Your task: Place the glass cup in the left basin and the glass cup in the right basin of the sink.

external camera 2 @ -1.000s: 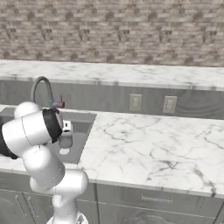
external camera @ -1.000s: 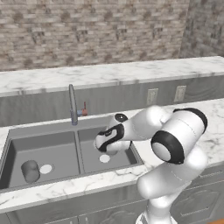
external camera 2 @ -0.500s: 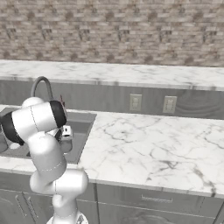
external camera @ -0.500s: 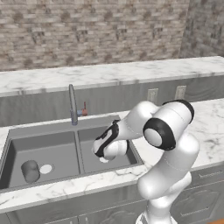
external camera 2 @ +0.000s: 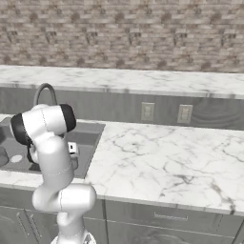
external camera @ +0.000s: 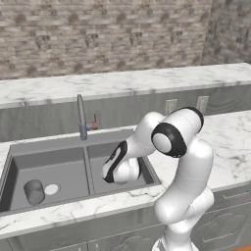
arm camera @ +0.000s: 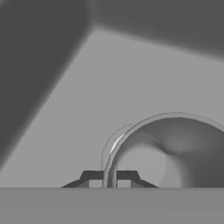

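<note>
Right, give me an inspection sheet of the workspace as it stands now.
Surface: white marble counter around a dark double-basin sink.
Job's things: one glass cup stands upright in the left basin beside the pale drain. A second glass cup sits down in the right basin at the tool, its open rim facing the hand camera.
Clutter: nothing seen.
Grippers: the tool is low in the right basin, one tip on each side of the cup's rim, shut on it.
Cables: nothing seen.
Surroundings: curved grey faucet behind the divider, two wall outlets, brick wall, cabinet fronts below the counter.
</note>
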Controlling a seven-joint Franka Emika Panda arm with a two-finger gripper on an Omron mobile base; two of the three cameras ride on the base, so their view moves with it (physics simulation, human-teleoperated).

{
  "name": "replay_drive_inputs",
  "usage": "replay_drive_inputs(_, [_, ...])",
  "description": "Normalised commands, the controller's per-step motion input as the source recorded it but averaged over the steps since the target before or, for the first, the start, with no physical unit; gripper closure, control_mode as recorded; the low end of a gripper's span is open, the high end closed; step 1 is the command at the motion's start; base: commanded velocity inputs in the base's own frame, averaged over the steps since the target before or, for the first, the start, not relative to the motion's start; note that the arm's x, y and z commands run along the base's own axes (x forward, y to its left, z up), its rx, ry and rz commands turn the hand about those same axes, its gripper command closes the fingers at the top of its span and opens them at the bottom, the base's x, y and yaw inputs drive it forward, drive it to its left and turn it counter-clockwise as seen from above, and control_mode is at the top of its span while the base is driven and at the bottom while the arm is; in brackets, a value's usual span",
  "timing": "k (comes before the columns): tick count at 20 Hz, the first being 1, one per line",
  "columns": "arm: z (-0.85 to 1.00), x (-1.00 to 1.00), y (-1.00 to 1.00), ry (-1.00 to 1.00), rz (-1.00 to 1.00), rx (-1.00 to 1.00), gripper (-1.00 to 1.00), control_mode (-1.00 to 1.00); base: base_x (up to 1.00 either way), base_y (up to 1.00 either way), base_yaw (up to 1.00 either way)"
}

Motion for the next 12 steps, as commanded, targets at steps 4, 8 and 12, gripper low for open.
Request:
replay_drive_inputs(4, [-0.34,0.00,0.03,0.00,0.00,-0.02,1.00,-1.00,0.00,0.00,0.00])
replay_drive_inputs(8, [-0.32,0.00,0.02,0.00,0.00,-0.01,1.00,-1.00,0.00,0.00,0.00])
replay_drive_inputs(12, [-0.31,0.00,0.00,0.00,0.00,0.00,-1.00,-1.00,0.00,0.00,0.00])
